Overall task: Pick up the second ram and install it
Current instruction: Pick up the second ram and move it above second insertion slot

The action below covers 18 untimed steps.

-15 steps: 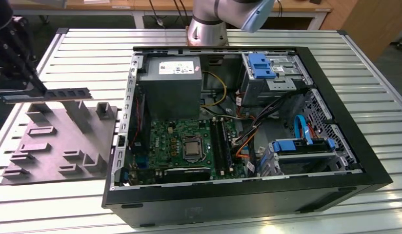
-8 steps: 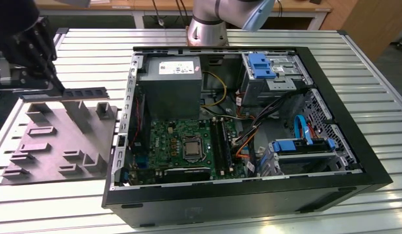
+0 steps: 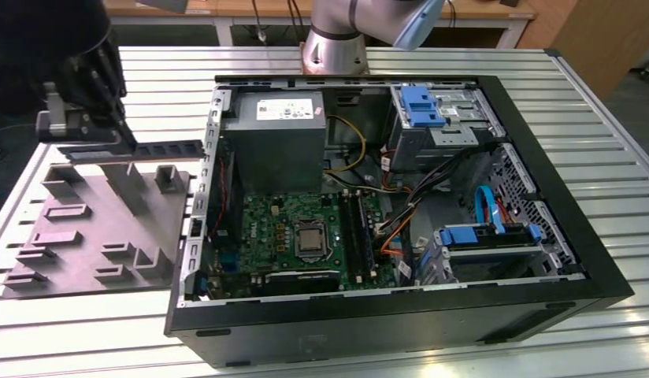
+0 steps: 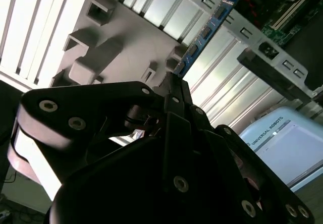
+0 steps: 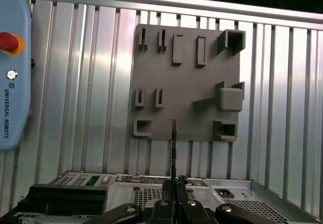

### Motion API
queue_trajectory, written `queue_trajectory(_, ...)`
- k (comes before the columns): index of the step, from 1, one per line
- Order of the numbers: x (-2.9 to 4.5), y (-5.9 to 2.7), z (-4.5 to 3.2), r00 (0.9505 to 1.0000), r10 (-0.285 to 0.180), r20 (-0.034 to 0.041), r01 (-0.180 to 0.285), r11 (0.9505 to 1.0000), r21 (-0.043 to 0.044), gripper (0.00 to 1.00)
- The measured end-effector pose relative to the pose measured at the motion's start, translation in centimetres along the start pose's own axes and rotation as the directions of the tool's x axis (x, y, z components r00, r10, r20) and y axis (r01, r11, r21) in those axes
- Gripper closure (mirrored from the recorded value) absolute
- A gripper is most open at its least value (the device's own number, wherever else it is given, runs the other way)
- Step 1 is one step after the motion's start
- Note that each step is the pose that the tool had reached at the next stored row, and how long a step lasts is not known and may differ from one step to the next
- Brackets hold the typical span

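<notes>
In the exterior view my gripper [image 3: 123, 142] hangs at the left, above the gray holder block [image 3: 94, 228], shut on the second ram [image 3: 172, 148]. The stick lies level and points toward the open computer case [image 3: 545, 157]. The second wrist view shows the ram's blue board with dark chips [image 4: 207, 32] sticking out from the closed gripper [image 4: 174, 78] over the holder block [image 4: 126, 47]. In the first wrist view the ram [image 5: 173, 143] appears edge-on, clamped in the gripper [image 5: 173, 183]. The green motherboard [image 3: 287, 236] with its black socket strips [image 3: 356, 228] lies inside the case.
The case's left wall [image 3: 204, 197] stands between the holder and the motherboard. Inside are a gray power supply [image 3: 272, 134], blue drive brackets [image 3: 419, 106] and loose cables [image 3: 409, 205]. A light-blue teach pendant [image 5: 12, 72] rests on the slatted metal table [image 3: 598, 118].
</notes>
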<state>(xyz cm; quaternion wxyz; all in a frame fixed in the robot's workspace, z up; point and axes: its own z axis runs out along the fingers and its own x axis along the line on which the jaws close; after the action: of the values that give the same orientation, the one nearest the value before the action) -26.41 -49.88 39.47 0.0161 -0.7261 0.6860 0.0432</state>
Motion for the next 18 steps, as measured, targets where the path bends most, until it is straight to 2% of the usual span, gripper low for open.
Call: queue_trajectory(18, 0.44, -8.06, -0.33, 1.0, 0.0, 0.0, 0.0, 1.0, 0.0, 0.88)
